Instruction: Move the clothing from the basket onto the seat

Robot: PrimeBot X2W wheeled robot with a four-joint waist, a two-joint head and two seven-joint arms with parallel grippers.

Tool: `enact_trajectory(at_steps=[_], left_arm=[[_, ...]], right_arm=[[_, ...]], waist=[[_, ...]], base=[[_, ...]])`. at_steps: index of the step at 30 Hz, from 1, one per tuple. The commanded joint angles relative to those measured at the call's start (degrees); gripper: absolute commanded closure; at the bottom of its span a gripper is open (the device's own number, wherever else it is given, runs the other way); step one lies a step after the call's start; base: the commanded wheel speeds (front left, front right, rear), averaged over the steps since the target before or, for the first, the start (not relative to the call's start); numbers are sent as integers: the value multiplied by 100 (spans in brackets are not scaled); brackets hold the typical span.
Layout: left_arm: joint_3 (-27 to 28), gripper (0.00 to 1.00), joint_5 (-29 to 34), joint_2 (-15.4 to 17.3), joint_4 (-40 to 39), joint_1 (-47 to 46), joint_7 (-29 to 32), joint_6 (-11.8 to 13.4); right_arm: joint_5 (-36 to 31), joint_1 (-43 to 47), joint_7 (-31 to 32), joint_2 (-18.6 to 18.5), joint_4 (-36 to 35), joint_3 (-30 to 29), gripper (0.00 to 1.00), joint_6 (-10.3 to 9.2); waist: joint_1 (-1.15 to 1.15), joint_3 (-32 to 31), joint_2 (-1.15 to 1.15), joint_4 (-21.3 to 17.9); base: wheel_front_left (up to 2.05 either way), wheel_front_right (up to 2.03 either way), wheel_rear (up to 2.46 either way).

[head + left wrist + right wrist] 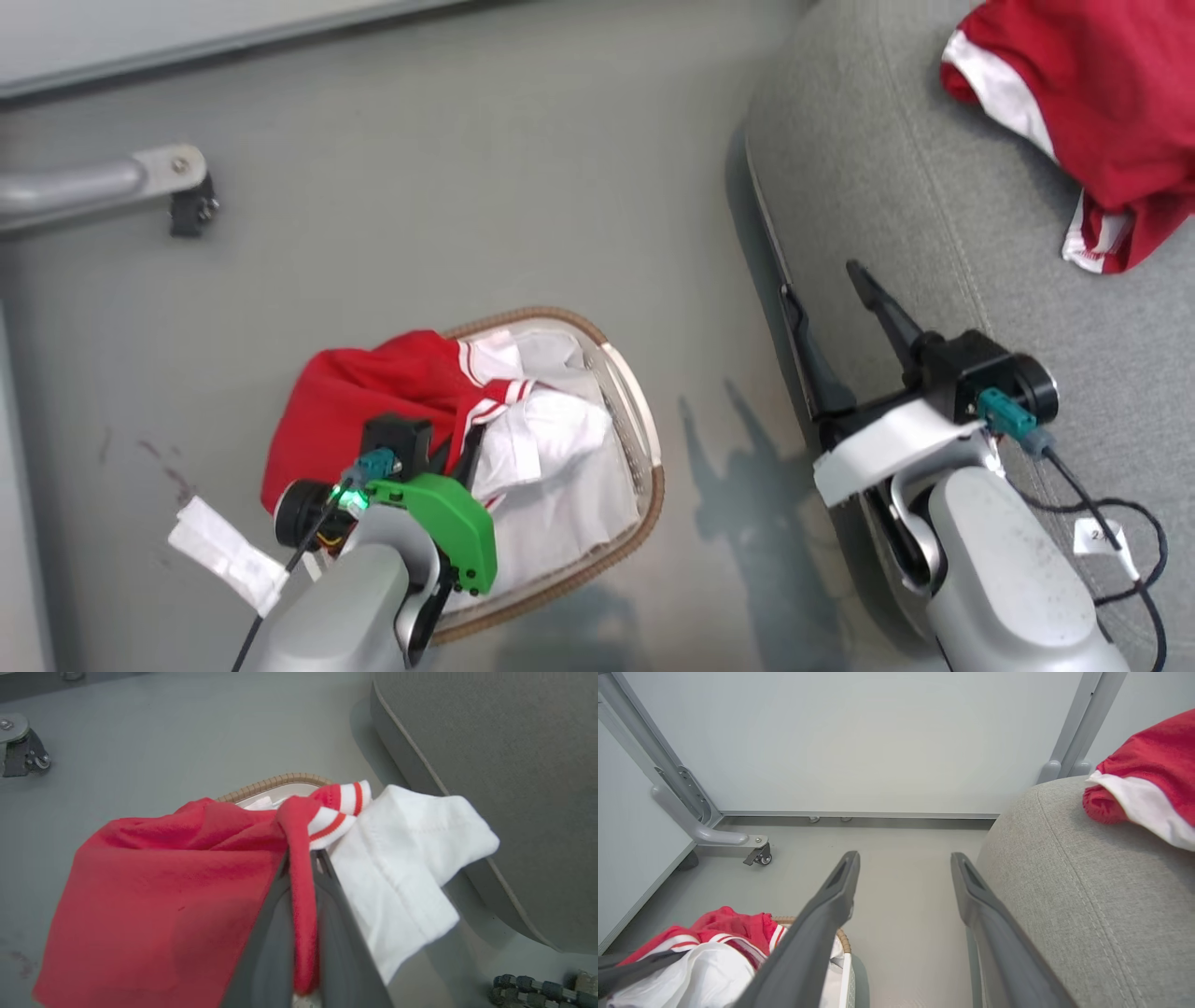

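The seat (887, 187) runs off the head view's top, right and bottom edges, so only its rounded left end and one stitched seam show. The grey floor (467, 187) lies left of it. One red garment (1102, 103) with a white panel and striped trim lies on the seat, cut off by the frame's top right corner. The held garment (373, 392) is at the basket (644, 439), its red part spilling over the left rim and hiding it. Its white panel lies over the white liner, and where one ends and the other begins is hard to make out. Whether the cloth is lifted clear of the basket cannot be told. The basket's near end is hidden under the left forearm and its green cover.

The left arm reaches up from the lower edge over the basket. In its wrist view the left gripper (303, 858) has its two fingers pressed together on a bunched red fold of the held garment, just below the striped trim. The right arm rises at the lower right, and the right gripper (822, 283) hangs at the seat's left edge with its fingers spread wide and nothing between them.

A castor leg (187, 201) stands at the far left, well apart from the basket. A white paper strip (224, 551) is fixed to the left arm's cable beside the left wrist.
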Motion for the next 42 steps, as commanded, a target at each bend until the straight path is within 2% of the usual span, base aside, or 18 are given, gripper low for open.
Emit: enact_trajectory(at_steps=[1,12,22,31,42], left_arm=[[137,100,86,23,-169,183,-21,45],[1360,100,881,-58,-1663,1110,-20,129],[2158,100,1433,-252,-2775,1142,-22,5],[2181,100,1640,-389,-3042,762,-22,-91],[1717,100,1449,-445,-2981,516,-22,-124]], right_arm=[[-32,189,-3,-29,56,-7,0,-8],[-16,879,-3,-28,232,-22,0,-8],[-5,1308,-3,-28,370,125,0,-8],[-20,1341,-3,-25,418,801,0,-8],[293,237,-3,-22,523,2556,0,-8]], waist=[[0,-825,0,357],[0,-1704,0,554],[0,-2220,0,600],[0,-2297,0,723],[0,-2250,0,1067]], base=[[0,0,0],[0,0,0],[0,0,0],[0,0,0],[0,0,0]])
